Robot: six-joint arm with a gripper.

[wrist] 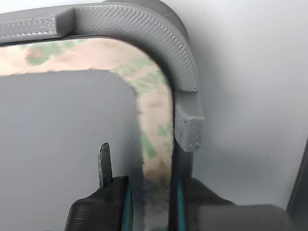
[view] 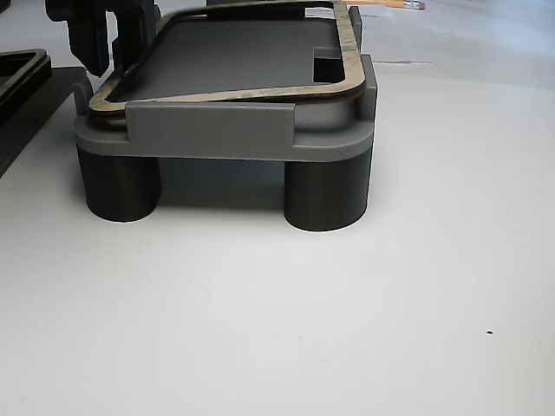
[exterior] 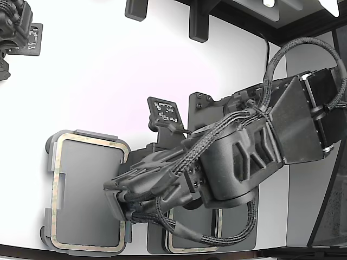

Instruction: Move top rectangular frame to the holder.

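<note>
A white worktop (exterior: 108, 76) carried the holder (exterior: 50, 179) on dark round feet (view: 325, 195) and a dark plate (exterior: 238, 238) beside it.

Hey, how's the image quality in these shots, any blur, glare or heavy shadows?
Exterior view: the white table is blown out bright. Wrist view: the gripper fingers are soft, the holder rim sharp. Other view: dark shadow beneath the holder, and the frame is sharp.

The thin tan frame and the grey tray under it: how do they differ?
The thin tan-and-green mottled frame is a flat open ring; the light grey plastic tray is thicker, solid-floored, with raised tabs. The frame is slightly smaller, resting inside the tray. Both are rounded rectangles.
</note>
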